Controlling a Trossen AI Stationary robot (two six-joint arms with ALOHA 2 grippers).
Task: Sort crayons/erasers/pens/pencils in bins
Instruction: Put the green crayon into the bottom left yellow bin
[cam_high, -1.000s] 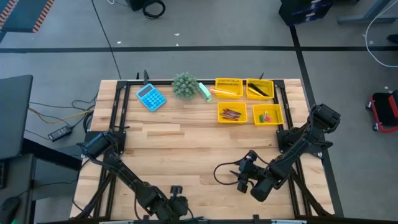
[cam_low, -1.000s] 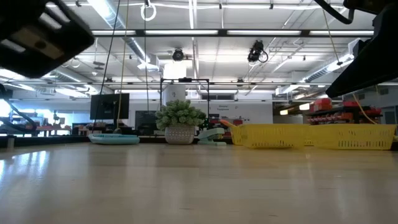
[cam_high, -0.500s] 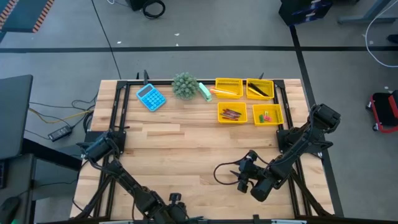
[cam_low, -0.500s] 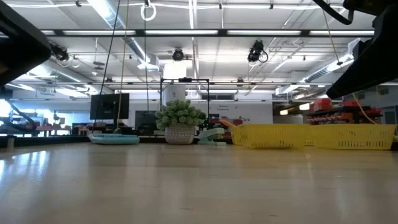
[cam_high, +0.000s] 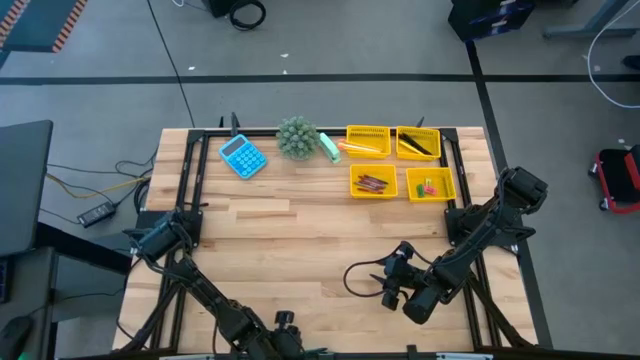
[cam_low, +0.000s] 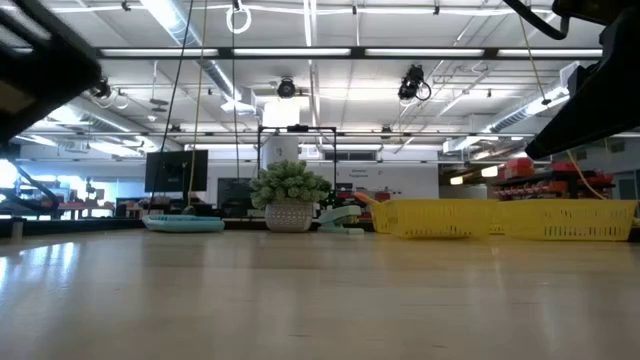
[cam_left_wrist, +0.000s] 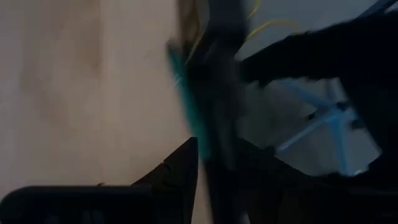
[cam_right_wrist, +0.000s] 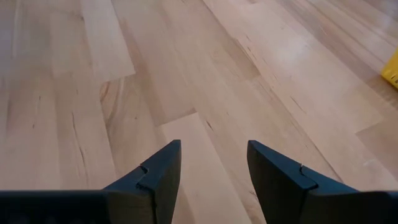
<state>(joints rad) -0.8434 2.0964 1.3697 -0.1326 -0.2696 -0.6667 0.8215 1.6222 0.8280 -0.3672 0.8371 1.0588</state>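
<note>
Four yellow bins stand at the table's far right. One holds pencils (cam_high: 367, 143), one pens (cam_high: 419, 144), one crayons (cam_high: 373, 182), one erasers (cam_high: 430, 185). In the low view the bins (cam_low: 500, 219) show as a yellow wall. My right gripper (cam_high: 393, 283) (cam_right_wrist: 211, 168) hangs open over bare wood in the near right part, far from the bins. My left gripper (cam_high: 284, 322) (cam_left_wrist: 216, 149) is open at the table's near edge, with a dark and teal object between its fingers.
A blue calculator (cam_high: 242, 156), a potted plant (cam_high: 297, 137) and a pale green object (cam_high: 330, 148) stand along the far edge, left of the bins. The middle of the wooden table (cam_high: 300, 230) is bare. A dark frame (cam_high: 195, 170) runs along the table's sides.
My left gripper has gone a little toward the table's near edge and is still moving. Its arm has slid out toward the left side of the low view.
</note>
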